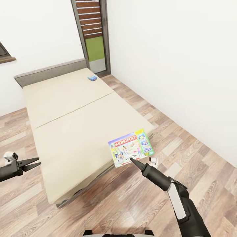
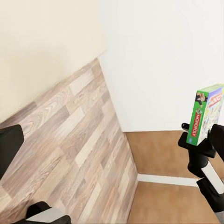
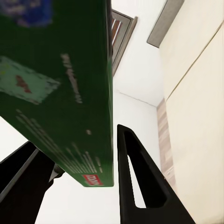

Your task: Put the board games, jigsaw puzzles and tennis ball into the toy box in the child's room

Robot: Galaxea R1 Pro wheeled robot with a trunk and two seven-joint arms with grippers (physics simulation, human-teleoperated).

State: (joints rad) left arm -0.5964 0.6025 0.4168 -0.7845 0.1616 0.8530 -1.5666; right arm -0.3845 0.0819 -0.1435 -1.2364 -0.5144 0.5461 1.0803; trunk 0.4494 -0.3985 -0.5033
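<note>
The right pincer pinches the flat green-edged Monopoly board game box by one edge, lifted above the cream bed's corner; so shallow a hold could let it pivot or slip. The left pincer hangs spread, empty.

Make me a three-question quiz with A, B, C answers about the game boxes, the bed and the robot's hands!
1. Where is the small blue box?
A. on the bed near its far end
B. on the floor
C. in the left gripper

2. What colour is the Monopoly box along its edge?
A. red
B. green
C. black

3. What is the right gripper doing?
A. hanging open
B. holding the Monopoly box
C. touching the wall

Answers: A, it lies on the mattress by the headboard; B, the left wrist view shows a green side; B, its fingers clamp the box.
</note>
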